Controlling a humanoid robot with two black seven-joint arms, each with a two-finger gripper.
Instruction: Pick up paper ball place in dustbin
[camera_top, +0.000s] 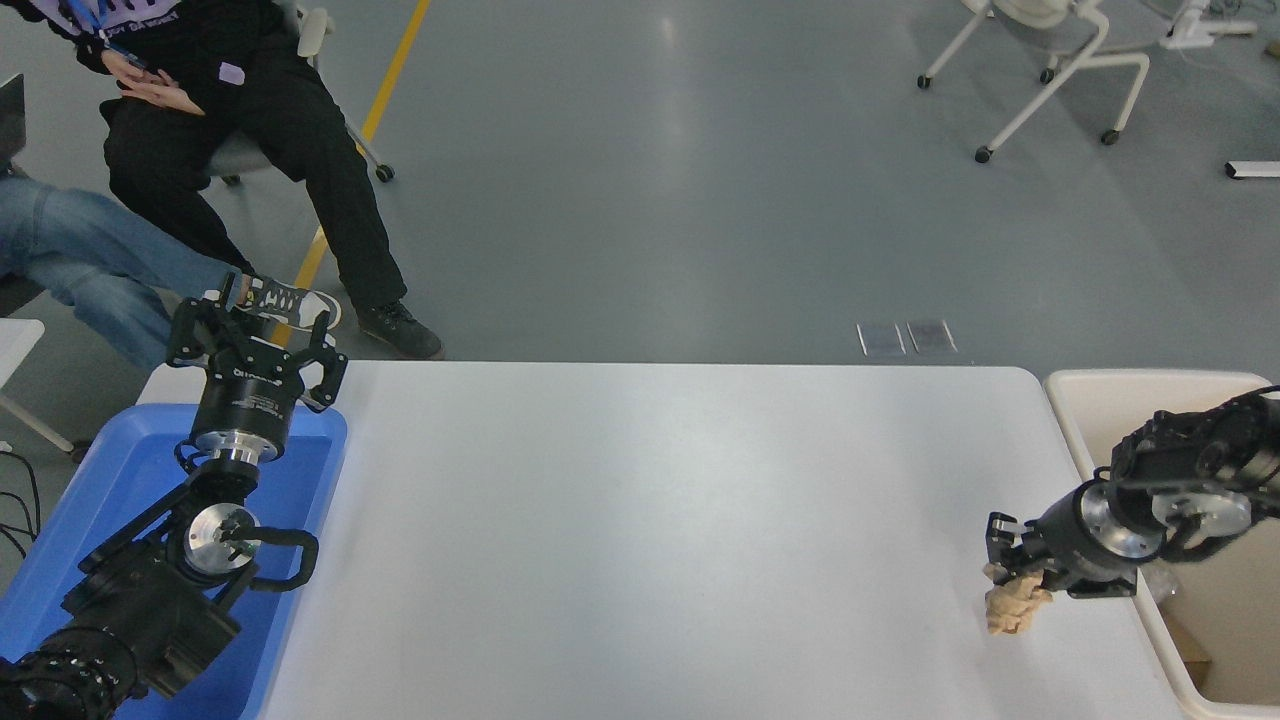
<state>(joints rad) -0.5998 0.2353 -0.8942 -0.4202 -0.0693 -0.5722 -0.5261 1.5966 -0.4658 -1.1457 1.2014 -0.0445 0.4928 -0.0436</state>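
The tan-brown paper ball (1012, 604) hangs just below my right gripper (1012, 560), near the table's right edge. The gripper is shut on the ball's top and appears to hold it slightly off the white table (650, 520). The cream-beige dustbin (1150, 395) stands just right of the table, partly behind my right arm. My left gripper (250, 335) is parked at the far left above a blue tray, fingers spread open and empty.
A shallow blue tray (120, 470) lies at the table's left under the left arm. Two people sit beyond the table's far left corner (200, 130). A white wheeled chair (1050, 70) stands far back right.
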